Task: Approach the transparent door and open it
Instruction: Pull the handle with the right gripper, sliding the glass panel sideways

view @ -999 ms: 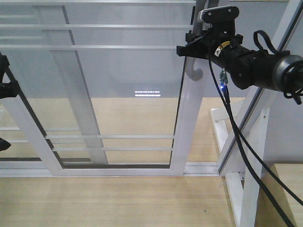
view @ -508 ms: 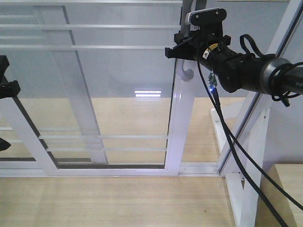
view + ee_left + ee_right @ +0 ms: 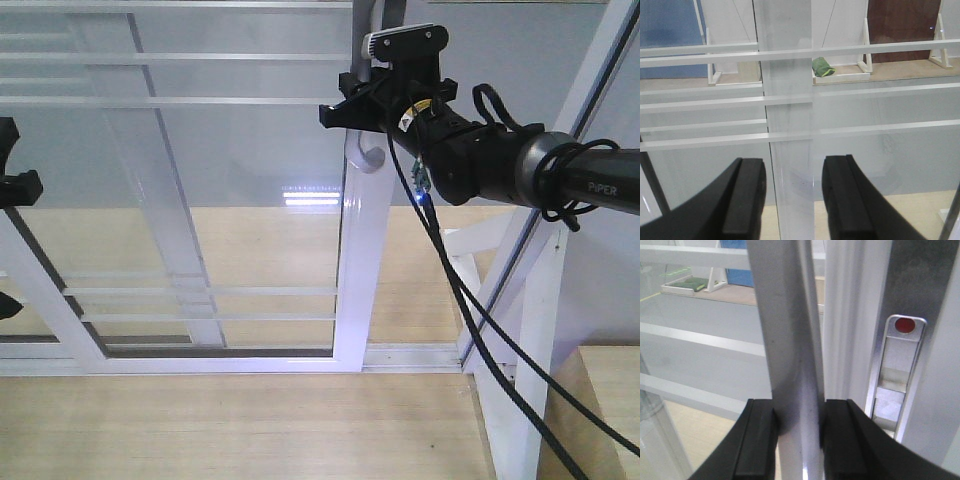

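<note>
Two right fingers [image 3: 757, 440] clamp the handle [image 3: 787, 355] of the transparent door [image 3: 357, 290]; left fingers [image 3: 745, 195] stand apart, holding nothing.

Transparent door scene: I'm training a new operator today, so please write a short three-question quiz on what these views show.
1. True or false: the right gripper is shut on the handle.
2. The left gripper is: A open, gripping nothing; B shut on the handle; C shut on a cable.
3. Fill in: the round mark on the lock plate is ___.
Key: 1 true; 2 A; 3 red.
</note>
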